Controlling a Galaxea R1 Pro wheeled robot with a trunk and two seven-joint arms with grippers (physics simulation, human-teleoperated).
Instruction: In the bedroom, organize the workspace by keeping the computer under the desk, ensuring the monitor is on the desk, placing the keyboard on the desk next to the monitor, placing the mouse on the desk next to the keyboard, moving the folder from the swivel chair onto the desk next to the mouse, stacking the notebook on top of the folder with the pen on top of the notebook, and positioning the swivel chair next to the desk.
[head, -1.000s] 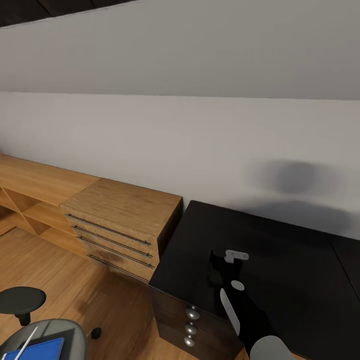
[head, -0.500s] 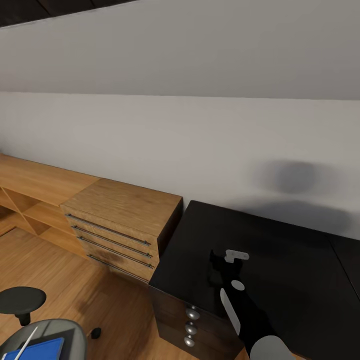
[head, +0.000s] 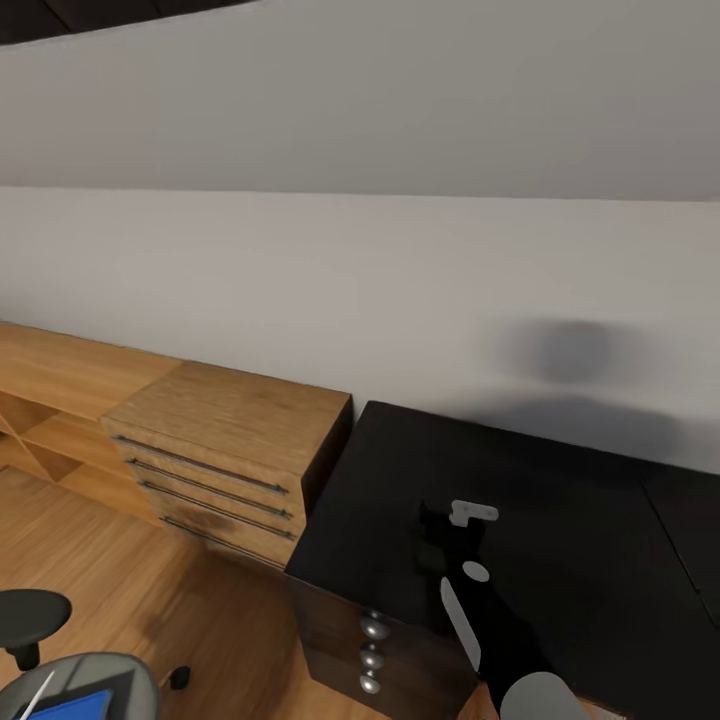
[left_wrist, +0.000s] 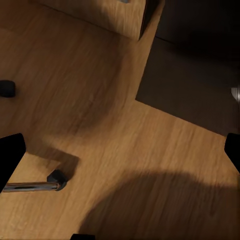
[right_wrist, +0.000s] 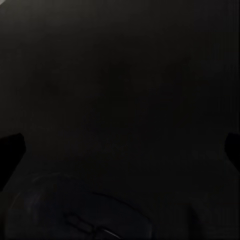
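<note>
right pincer (head: 440, 535): low middle of frame over the black counter (head: 560, 500); wide open, empty
mouse (right_wrist: 75, 215): dark, right under it; may get bumped
left pincer (left_wrist: 120, 150): open, empty over floor

The glossy black counter (head: 560, 520) stood against a plain light wall, its dark drawers with three round silver knobs (head: 372, 655) facing the wooden floor (head: 150, 610). A light wooden chest (head: 225, 455) with long bar handles stood just beside the counter's end. The right arm reached over the counter top, with its claw (head: 445, 535) above the surface. At the lower corner, the blue folder (head: 75, 705) lay on the swivel chair (head: 120, 680), near its black armrest (head: 30, 615).
</note>
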